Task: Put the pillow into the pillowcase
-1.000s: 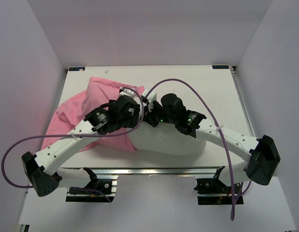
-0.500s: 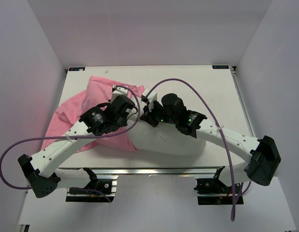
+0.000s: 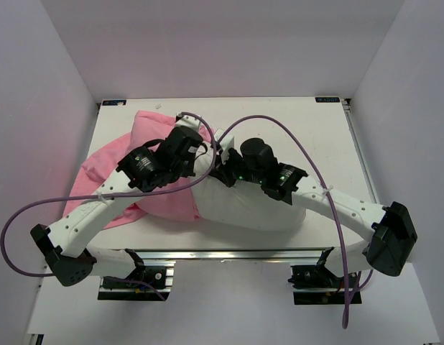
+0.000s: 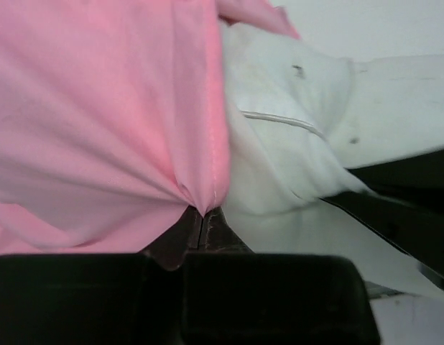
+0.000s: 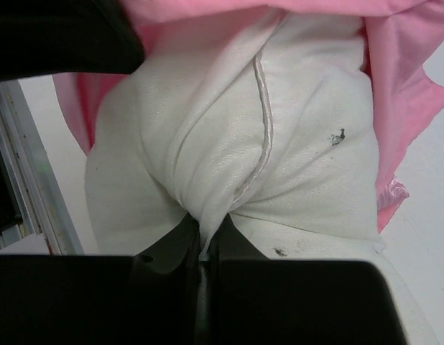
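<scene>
The white pillow (image 3: 251, 210) lies across the table's front middle, its left end tucked under the pink pillowcase (image 3: 111, 169) that spreads over the left side. My left gripper (image 3: 200, 147) is shut on the pillowcase's hemmed edge (image 4: 202, 205), where the pink cloth bunches to a point between the jaws. My right gripper (image 3: 220, 170) is shut on a fold of the pillow (image 5: 207, 215), close beside the left one. In the right wrist view the pink pillowcase (image 5: 394, 93) drapes round the pillow's far end. In the left wrist view the pillow (image 4: 279, 158) sits right of the pink hem.
A purple cable (image 3: 294, 140) loops above the right arm and another (image 3: 14, 237) hangs off the table's left front. An aluminium rail (image 3: 229, 253) runs along the near edge. White walls enclose the table (image 3: 301, 115) on three sides.
My left gripper has shut on the pillowcase's edge and risen a little. The right gripper has kept its hold and place.
</scene>
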Controlling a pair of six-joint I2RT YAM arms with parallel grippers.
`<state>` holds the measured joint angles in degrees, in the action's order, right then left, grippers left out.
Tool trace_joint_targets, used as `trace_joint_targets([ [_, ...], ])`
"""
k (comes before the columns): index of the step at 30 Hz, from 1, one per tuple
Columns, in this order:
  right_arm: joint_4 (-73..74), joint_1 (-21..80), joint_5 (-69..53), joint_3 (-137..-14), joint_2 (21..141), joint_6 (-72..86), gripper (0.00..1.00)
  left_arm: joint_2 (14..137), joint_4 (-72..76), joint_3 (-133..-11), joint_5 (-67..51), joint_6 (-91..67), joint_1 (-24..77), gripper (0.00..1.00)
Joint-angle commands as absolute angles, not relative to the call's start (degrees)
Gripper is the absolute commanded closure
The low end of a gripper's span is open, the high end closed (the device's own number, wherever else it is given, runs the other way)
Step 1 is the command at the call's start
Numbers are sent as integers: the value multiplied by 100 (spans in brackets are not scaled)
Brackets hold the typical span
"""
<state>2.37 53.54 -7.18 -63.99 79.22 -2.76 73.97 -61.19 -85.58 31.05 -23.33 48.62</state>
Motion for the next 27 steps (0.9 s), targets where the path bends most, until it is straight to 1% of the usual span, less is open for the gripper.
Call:
trace_joint_targets([
  [1, 88, 5388, -687, -6653, 7989, -150, 100, 7172, -5547, -9323, 2498, -1812, 4983, 100],
  [2, 62, 5388, -633, -6653, 7954, -132, 100, 7111, -5363, -9403, 2339, -1706, 4992, 100],
  [4, -445, 5388, -423, -6575, 7893, -44, 100, 7093, -5256, -9631, 1918, -1469, 5001, 100],
  [7, -1035, 5379, -290, -6434, 7796, 237, 100, 7285, -5194, -9869, 1365, -1249, 5027, 100],
  [10, -2237, 5388, -141, -6092, 7726, 457, 100, 7593, -5186, -9923, 812, -1090, 5106, 100],
  [11, -3137, 5388, -88, -5943, 7647, 509, 100, 7646, -5125, -9862, 678, -1090, 5124, 100],
  [12, -3564, 5388, 60, -5646, 7603, 579, 100, 7716, -5072, -9800, 511, -1072, 5159, 100],
  [15, -4805, 5388, 403, -5371, 7454, 712, 100, 7717, -4782, -9546, 1, -1090, 5194, 100],
  [17, -5507, 5388, 369, -4915, 7313, 878, 100, 7682, -4606, -9431, -421, -1099, 5212, 100],
  [18, -6207, 5388, 282, -4748, 7286, 931, 100, 7682, -4562, -9361, -526, -1107, 5221, 100],
  [20, -6503, 5388, 211, -4492, 7295, 1256, 100, 7717, -4396, -9343, -990, -1108, 5247, 100],
  [23, -7468, 5423, 105, -4098, 7513, 1520, 100, 7901, -4132, -9395, -1606, -1099, 5422, 100],
  [25, -8301, 5467, 403, -3921, 7707, 1503, 100, 8163, -4043, -9544, -2029, -1143, 5712, 100],
  [26, -8419, 5484, 483, -3911, 7760, 1451, 100, 8304, -4104, -9649, -2152, -1116, 5852, 100],
  [27, -8481, 5502, 666, -3937, 7813, 1407, 100, 8471, -4235, -9833, -2066, -1090, 6219, 100],
])
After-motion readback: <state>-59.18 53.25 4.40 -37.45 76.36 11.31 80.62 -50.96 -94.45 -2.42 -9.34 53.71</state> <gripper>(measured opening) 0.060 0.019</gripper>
